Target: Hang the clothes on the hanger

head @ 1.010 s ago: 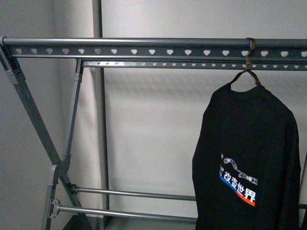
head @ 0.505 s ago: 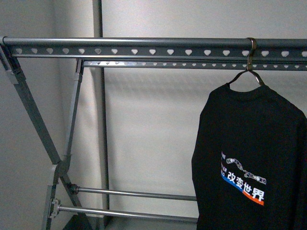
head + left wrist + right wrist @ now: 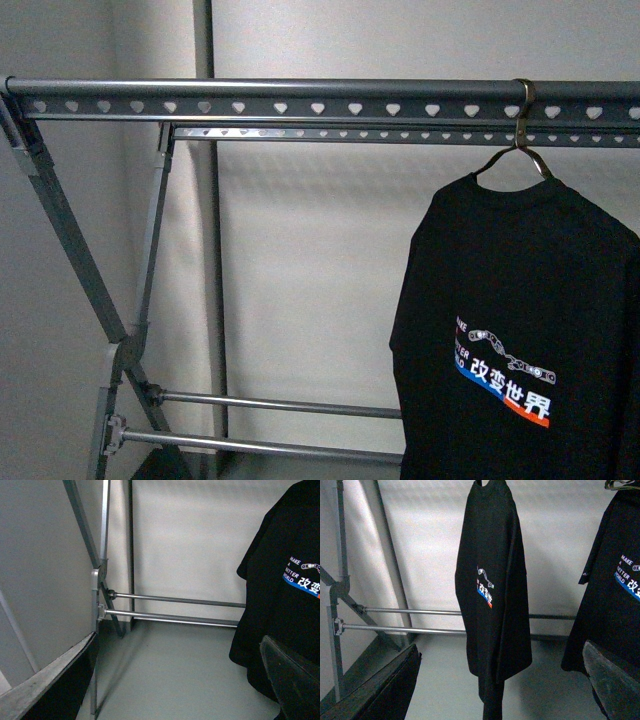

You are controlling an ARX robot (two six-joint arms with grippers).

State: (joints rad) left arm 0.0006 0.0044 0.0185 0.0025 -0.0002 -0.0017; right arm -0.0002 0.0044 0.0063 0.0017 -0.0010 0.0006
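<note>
A black short-sleeved T-shirt with white characters, a chain drawing and blue and red stripes hangs from a small hook hanger on the grey rack's round top rail, at the right. It also shows in the left wrist view. The right wrist view shows a black printed shirt hanging edge-on in the middle, and a second one at the right. My left gripper is open and empty, low above the floor. My right gripper is open and empty, below the middle shirt's hem.
Strips punched with heart-shaped holes run under the top rail. The rack's crossed legs stand at the left, and two low horizontal rails cross behind. A pale wall lies behind and a grey floor below.
The hanging shirt has turned slightly, so it looks wider and its left edge sits further left. The hook has stayed in place on the rail.
</note>
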